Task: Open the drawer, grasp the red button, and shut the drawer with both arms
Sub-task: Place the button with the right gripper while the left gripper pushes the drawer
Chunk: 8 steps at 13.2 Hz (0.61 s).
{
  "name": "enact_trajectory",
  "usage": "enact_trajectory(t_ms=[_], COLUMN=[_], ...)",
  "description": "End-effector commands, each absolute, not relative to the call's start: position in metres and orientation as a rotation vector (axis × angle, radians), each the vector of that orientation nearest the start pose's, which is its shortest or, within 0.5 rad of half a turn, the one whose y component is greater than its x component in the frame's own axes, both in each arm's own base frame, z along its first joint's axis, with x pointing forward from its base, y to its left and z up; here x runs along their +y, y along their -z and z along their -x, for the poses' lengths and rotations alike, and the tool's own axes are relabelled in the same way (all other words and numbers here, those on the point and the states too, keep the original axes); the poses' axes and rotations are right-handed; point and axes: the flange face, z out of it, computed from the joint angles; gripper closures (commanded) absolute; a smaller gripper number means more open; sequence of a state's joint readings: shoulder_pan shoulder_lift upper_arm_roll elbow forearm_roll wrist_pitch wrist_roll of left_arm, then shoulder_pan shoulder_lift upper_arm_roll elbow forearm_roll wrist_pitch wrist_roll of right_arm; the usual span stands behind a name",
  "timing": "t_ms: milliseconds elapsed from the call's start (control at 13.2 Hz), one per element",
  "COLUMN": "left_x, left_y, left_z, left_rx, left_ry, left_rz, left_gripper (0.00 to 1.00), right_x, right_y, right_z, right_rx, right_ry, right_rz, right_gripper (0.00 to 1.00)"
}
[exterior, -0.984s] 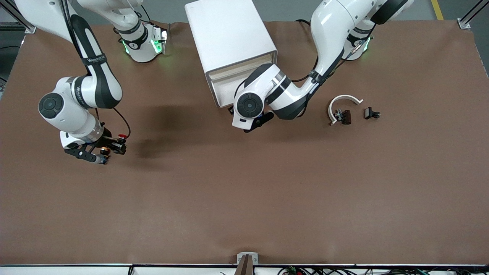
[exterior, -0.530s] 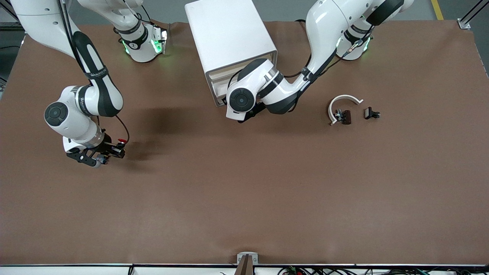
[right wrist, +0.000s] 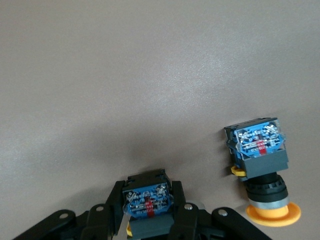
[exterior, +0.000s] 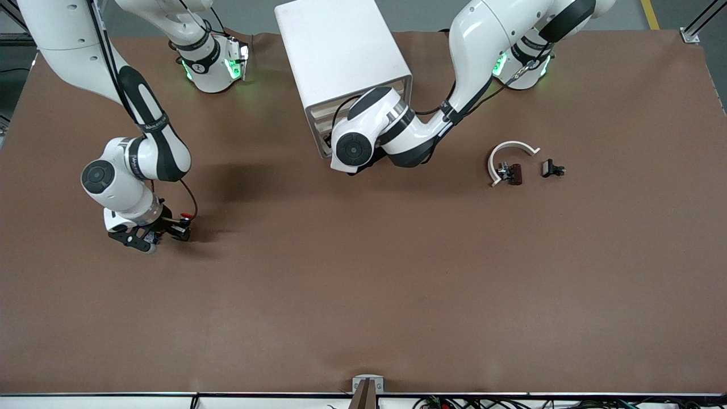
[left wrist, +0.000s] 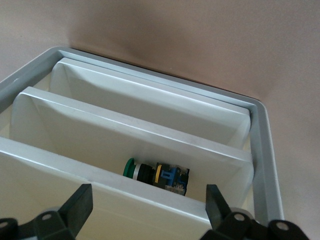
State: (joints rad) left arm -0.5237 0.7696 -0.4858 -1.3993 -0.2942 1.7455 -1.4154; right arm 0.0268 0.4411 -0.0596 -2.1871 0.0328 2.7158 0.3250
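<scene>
The right claw hangs low over the bench toward the right arm's end, its fingers clamped on the blue base of the button, whose red cap juts out sideways toward the bench's middle, long axis roughly level. A half second ago it sat a little higher. The orange-capped button lies on the bench beside it. The left claw, fingers apart, has drawn closer to the cabinet, facing an open drawer holding a green-capped button.
</scene>
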Motion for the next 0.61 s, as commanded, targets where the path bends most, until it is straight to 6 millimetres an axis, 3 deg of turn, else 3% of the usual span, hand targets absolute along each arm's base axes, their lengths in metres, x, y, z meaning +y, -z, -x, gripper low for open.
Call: enact_trajectory(t_ms=[0, 151, 378, 530], left_x=[-0.569, -0.569, -0.559, -0.551], left_y=[-0.277, -0.276, -0.282, -0.291], left_z=[-0.388, -0.388, -0.406, -0.419], left_rx=[-0.781, -0.781, -0.802, -0.742], left_ry=[-1.109, -1.112, -1.064, -0.914], left_rz=[2.730, 2.729, 2.755, 2.818], left_gripper=[0.00, 0.00, 0.00, 0.00], right_x=[-0.025, -0.025, -0.025, -0.024], right_y=[-0.192, -0.190, -0.190, -0.186], right_z=[-0.571, -0.572, -0.578, -0.579], right_rx=[0.583, 0.582, 0.582, 0.566], right_ry=[0.153, 0.163, 0.173, 0.168], right_rz=[3.080, 3.079, 3.078, 3.084], right_gripper=[1.00, 1.00, 1.00, 1.00])
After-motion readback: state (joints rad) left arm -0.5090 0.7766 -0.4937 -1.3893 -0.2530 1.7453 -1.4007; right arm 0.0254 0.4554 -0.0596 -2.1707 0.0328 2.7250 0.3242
